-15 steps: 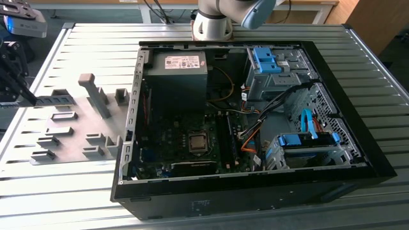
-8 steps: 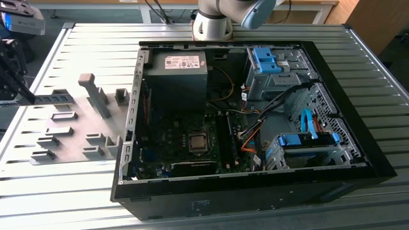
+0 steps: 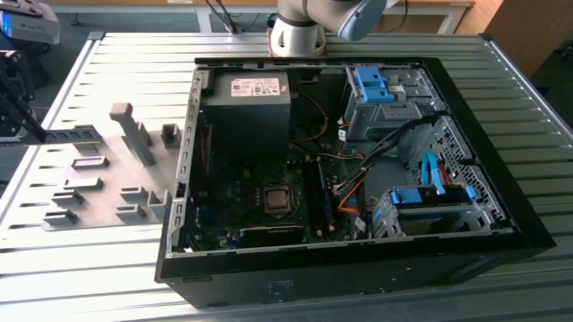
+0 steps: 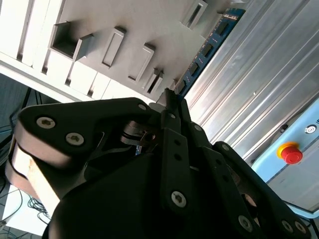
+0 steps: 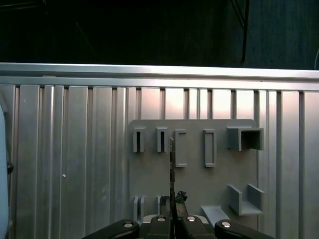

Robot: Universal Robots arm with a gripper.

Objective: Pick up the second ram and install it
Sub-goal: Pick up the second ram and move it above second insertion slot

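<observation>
The second ram is a thin blue stick with dark chips, held level over the grey holder plate at the exterior view's left. My gripper is shut on one end of it. In the second wrist view the ram runs out from the closed gripper across the plate's edge. In the first wrist view the ram shows edge-on, rising from the gripper between the plate's holder blocks. The open computer case lies to the exterior view's right, with its motherboard exposed.
Inside the case are a power supply, blue drive-bay clips, and loose cables. A tall grey block stands on the holder plate. The arm's base is behind the case. A red stop button sits on a blue-edged panel on the table.
</observation>
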